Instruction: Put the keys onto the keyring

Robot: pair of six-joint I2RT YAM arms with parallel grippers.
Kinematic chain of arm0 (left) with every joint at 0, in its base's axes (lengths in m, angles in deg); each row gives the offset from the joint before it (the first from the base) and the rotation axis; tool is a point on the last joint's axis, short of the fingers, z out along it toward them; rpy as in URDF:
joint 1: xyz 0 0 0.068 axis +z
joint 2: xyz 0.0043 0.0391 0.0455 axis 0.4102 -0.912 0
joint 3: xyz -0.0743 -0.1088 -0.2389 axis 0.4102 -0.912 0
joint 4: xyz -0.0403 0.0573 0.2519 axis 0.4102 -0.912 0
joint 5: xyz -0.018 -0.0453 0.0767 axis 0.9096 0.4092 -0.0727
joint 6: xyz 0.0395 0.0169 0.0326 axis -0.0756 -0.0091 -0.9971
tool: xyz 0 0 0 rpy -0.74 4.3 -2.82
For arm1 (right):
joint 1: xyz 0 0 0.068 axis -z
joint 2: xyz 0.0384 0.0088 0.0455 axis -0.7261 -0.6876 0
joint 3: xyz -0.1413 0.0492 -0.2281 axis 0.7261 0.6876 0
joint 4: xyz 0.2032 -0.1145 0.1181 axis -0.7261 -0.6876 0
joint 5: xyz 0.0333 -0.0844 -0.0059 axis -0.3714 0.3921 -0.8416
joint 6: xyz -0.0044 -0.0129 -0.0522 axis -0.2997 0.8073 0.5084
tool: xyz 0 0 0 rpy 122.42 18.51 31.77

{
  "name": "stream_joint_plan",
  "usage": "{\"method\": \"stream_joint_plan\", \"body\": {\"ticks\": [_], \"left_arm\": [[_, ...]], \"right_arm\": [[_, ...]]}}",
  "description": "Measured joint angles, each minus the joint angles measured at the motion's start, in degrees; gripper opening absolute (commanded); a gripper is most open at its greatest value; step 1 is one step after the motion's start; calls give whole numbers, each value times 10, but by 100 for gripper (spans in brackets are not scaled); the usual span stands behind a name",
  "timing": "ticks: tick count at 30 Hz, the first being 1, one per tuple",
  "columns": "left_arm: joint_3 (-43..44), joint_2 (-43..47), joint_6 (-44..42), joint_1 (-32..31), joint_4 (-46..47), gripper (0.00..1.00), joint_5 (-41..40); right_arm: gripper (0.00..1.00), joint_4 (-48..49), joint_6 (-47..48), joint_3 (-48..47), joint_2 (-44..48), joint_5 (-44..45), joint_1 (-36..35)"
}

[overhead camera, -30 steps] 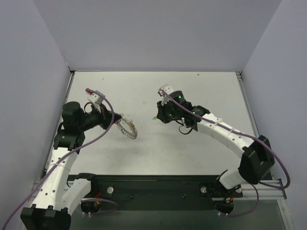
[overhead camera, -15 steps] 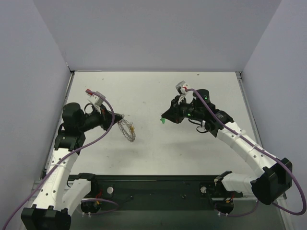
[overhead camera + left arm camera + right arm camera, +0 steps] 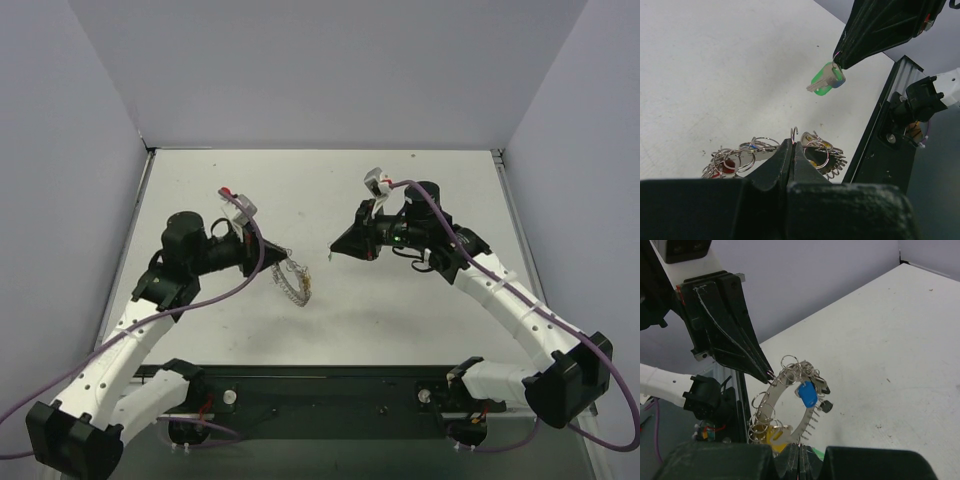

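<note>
Left gripper (image 3: 268, 262) clamped on the big silvery coiled-wire keyring (image 3: 293, 283), right gripper (image 3: 335, 252) pinching a green-headed silver key (image 3: 826, 80) near it. I'd thread its hole on slowly.

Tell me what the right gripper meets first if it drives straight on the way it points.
Probably the keyring hanging from the left gripper. The right gripper, pinching the green key, points at it across a gap, though depth is unclear.

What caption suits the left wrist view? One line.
Left gripper pinches the keyring; right gripper presents a green key.
</note>
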Motion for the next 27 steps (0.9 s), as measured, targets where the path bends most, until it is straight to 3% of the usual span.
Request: {"method": "stream_joint_plan", "body": {"ticks": [12,27], "left_arm": [[51,-97,-39,-116,-14,0,-85],[51,-82,-84,-178,-31,0,-154]], "right_arm": [[0,-17,8,-2,3,-35,0],[0,-104,66,-59,-37,-60,-30]]}}
